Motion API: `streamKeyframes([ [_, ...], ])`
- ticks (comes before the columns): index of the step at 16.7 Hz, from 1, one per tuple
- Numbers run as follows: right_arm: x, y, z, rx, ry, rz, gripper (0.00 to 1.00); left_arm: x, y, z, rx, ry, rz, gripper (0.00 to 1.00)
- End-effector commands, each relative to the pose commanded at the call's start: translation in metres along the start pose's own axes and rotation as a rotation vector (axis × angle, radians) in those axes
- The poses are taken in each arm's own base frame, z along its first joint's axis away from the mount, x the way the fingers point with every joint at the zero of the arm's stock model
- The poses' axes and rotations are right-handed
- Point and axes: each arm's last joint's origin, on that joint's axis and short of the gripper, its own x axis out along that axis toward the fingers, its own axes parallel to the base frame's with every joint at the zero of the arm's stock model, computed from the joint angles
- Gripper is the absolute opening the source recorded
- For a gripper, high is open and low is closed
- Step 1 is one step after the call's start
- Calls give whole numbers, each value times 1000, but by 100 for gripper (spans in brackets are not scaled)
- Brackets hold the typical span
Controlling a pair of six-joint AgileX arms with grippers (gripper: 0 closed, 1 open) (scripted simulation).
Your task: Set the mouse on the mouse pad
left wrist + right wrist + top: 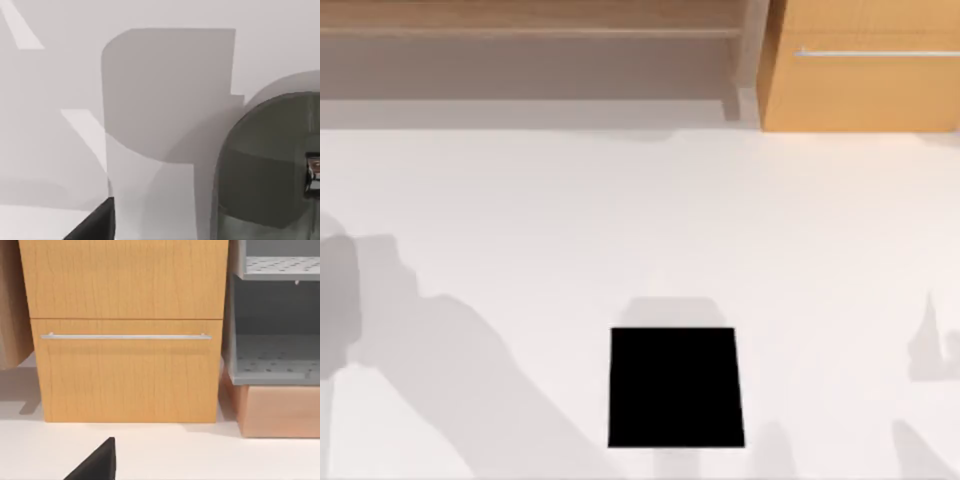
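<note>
- The mouse pad (675, 387) lies flat on the white surface (520, 200) at its near edge, a little right of the middle in the top view. Its face is plain black all over, and nothing rests on it.
- The mouse (270, 170) is seen from the left wrist: a dull grey rounded body on the white surface, with grey shadows falling beside it.
- A black part of the left end effector (95, 227) shows low in that same view, near the mouse but apart from it. Whether this end effector is apart or together cannot be told.
- A black part of the right end effector (95, 462) shows over the white surface, well short of the furniture it faces. Its state cannot be told either.
- At the far edge of the surface, on the top view's right, stands a light wooden cabinet (860, 70). Its fronts are shut, and a thin metal handle (125, 336) runs level across the lower one.
- Beside the cabinet, in the right wrist view, is a grey shelf unit (275, 365) with perforated boards, set on a wooden base.
- A long shelf (520, 40) runs along the far edge on the top view's left.
</note>
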Motion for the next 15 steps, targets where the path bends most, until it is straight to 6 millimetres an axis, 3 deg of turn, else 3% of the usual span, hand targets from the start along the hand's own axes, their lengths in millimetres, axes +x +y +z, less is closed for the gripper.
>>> streamKeyframes([
  [2,0,0,0,0,0,0,100,15,-2,-2,0,3,-4,100],
  [6,0,0,0,0,0,0,100,18,-2,-2,0,4,-6,100],
  [15,0,0,0,0,0,0,100,18,-2,-2,0,4,-6,32],
])
